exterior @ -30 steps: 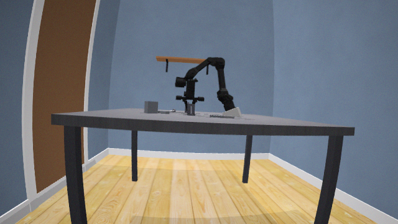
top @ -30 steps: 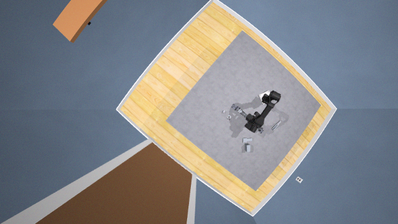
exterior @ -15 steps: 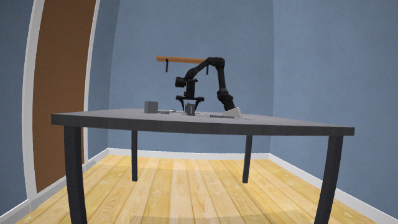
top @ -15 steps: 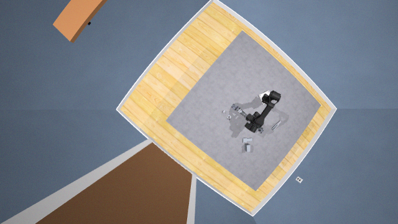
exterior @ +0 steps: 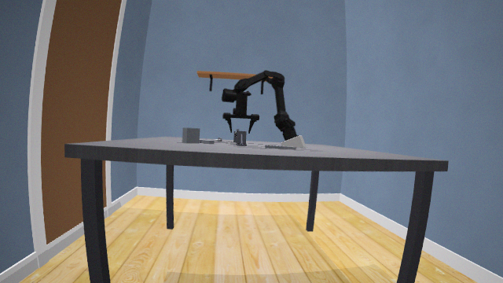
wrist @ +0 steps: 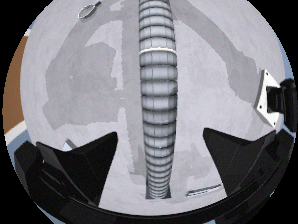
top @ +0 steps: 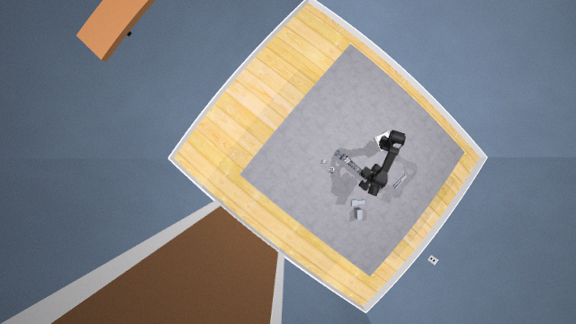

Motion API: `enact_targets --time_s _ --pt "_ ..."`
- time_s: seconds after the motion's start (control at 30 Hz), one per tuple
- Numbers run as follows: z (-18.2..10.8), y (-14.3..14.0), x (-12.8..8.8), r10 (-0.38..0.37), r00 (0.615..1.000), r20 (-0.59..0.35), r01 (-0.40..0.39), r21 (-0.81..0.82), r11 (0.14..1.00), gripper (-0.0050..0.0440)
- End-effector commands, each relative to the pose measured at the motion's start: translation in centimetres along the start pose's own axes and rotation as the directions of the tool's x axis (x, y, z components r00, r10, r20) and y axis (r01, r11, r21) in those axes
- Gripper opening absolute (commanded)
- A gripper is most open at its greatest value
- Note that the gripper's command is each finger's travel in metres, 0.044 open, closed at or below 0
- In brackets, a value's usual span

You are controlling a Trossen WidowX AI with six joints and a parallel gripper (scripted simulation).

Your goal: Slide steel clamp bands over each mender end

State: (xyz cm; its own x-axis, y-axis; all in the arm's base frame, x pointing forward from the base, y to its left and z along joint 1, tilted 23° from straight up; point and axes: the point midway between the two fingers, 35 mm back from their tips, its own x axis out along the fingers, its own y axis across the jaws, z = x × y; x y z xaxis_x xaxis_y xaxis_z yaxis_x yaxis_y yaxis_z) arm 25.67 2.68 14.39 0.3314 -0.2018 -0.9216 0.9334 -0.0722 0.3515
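One gripper [top: 368, 176] [exterior: 240, 132] [wrist: 161, 135], two fingers spread wide above one ribbed hose [top: 352, 164] [wrist: 159, 85], gap either side; one pale ring [wrist: 158, 50] shows around hose (second band indistinct); hose near mid-table, well inside table [top: 292, 144] [exterior: 255, 159] edges, left of arm base [top: 381, 139] [exterior: 298, 142] [wrist: 261, 102]

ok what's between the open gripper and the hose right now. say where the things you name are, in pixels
Nothing shows between them: in the wrist view the fingers of the gripper [exterior: 240, 132] [wrist: 160, 134] stand wide, with bare gaps either side of the hose [top: 352, 165] [wrist: 159, 95].

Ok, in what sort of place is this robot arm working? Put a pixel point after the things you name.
Probably a small workshop or lab room: a robot arm [top: 391, 162] [exterior: 280, 98] stands on a gray table [top: 297, 148] [exterior: 236, 158], beside a ribbed hose [top: 351, 163] [wrist: 159, 95].
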Motion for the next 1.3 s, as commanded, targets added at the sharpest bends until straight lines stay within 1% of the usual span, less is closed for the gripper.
enact_targets --time_s 0.0,0.37,0.4,0.43,0.5,0.53,0.73,0.83,0.9,1.13,1.17,1.27 --pt "0.0 0.1 -0.5 0.010 1.000 0.003 -0.010 0.004 1.000 0.0440" --pt "0.0 0.1 -0.5 0.010 1.000 0.003 -0.010 0.004 1.000 0.0440" --pt "0.0 0.2 -0.2 0.010 1.000 0.003 -0.010 0.004 1.000 0.0440" --pt "0.0 0.2 0.6 0.010 1.000 0.003 -0.010 0.004 1.000 0.0440" --pt "0.0 0.2 3.1 0.010 1.000 0.003 -0.010 0.004 1.000 0.0440" --pt "0.0 0.2 3.8 0.010 1.000 0.003 -0.010 0.004 1.000 0.0440" --pt "0.0 0.2 4.0 0.010 1.000 0.003 -0.010 0.004 1.000 0.0440" --pt "0.0 0.2 4.0 0.010 1.000 0.003 -0.010 0.004 1.000 0.0368" --pt "0.0 0.2 4.0 0.010 1.000 0.003 -0.010 0.004 1.000 0.0368" --pt "0.0 0.2 4.0 0.010 1.000 0.003 -0.010 0.004 1.000 0.0200" --pt "0.0 0.2 4.0 0.010 1.000 0.003 -0.010 0.004 1.000 0.0200" --pt "0.0 0.2 4.0 0.010 1.000 0.003 -0.010 0.004 1.000 0.0180"
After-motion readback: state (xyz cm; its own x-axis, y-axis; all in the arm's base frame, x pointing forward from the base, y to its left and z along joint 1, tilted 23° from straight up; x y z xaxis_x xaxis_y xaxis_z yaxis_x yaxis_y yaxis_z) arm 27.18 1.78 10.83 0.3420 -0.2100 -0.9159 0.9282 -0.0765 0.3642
